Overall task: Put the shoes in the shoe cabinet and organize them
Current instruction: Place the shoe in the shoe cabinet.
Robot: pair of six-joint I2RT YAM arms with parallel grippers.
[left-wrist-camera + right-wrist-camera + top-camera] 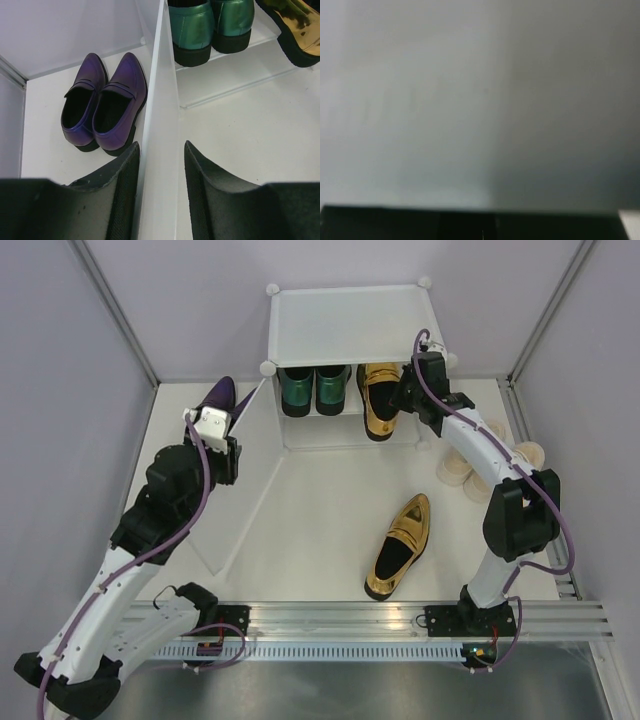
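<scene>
The white shoe cabinet (345, 325) stands at the back with its frosted door panel (240, 495) swung out to the left. My left gripper (228, 412) (161, 145) is open and straddles the door's top edge (159, 125), one finger on each side. The purple shoes (107, 107) sit as a pair on the floor behind the door. The green loafers (315, 390) and one gold loafer (378, 400) are on the cabinet's lower shelf. A second gold loafer (400, 545) lies on the table. My right gripper (408, 390) is at the cabinet's right front corner; its wrist view is a blur.
The beige sneakers (452, 468) stand at the right, partly hidden under my right arm. Grey walls close in the table on both sides. A metal rail (400, 615) runs along the near edge by the arm bases.
</scene>
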